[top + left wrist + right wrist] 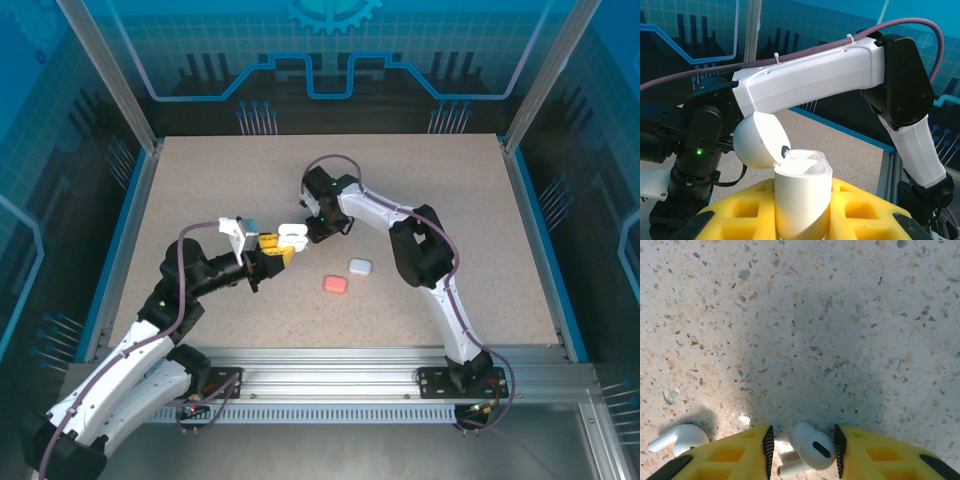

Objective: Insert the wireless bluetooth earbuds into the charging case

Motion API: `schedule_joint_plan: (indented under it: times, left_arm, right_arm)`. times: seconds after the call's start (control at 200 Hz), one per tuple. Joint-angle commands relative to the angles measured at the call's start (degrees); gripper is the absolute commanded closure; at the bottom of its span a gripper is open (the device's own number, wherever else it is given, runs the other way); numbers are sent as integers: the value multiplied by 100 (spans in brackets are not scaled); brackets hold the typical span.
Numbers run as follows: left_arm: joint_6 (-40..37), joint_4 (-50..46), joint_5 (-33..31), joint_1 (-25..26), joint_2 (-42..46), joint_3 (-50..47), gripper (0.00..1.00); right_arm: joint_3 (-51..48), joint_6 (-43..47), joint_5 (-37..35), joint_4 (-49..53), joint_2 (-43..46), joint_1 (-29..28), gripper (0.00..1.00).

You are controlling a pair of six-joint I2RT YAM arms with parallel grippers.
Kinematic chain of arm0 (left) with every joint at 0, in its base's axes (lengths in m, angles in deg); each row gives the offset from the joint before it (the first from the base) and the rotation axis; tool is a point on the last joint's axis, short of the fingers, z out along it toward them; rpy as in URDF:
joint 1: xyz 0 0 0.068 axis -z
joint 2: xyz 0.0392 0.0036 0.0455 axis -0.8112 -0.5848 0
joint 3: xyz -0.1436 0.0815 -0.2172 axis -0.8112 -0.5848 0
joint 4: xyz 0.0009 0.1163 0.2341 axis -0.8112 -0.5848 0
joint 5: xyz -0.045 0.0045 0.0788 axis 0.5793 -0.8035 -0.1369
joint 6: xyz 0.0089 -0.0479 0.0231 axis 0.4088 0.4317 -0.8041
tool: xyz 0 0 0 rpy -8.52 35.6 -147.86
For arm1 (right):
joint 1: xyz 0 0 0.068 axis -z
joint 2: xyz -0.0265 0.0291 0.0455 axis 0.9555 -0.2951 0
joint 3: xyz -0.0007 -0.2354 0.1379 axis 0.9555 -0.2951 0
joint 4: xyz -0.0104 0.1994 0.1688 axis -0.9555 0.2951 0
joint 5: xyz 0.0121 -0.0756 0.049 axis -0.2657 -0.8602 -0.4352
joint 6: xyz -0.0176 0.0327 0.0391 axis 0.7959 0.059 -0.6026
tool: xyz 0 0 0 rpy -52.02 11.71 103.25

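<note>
Free: bare table [440, 180] ahead of my right gripper [802, 452] and across the far and right stretches; obstructions: loose earbud [677, 439] just beside one finger, my left gripper [280, 248] holding the open case [292, 237] close by, pink case [335, 285] and white case [360, 266] mid-table.

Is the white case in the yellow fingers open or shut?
Open: the white case has its round lid flipped back, baring the top.

1. from overhead i see the bench [420, 200] brightly and evenly lit, with only short, soft shadows.
2. my left wrist view is sharp on the charging case [802, 200]; its open lid glares nearly white against a dim blue backdrop.
3. my right wrist view has a broad soft shadow on the speckles; the earbud [812, 445] stays crisp.
</note>
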Motion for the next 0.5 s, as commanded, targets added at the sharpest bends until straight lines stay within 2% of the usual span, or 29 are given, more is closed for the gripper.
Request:
schedule_joint_plan:
  times: [0.0,0.35,0.495]
  left_arm:
    - [-103,17,-78,41,39,-92,100]
    - [-117,-44,-94,46,41,-78,100]
    - [-114,-50,-105,41,42,-74,100]
  right_arm:
    - [88,78,6,325,-213,-71,65]
    - [-12,127,-13,268,-144,-80,78]
    - [-153,158,-4,117,121,-76,79]
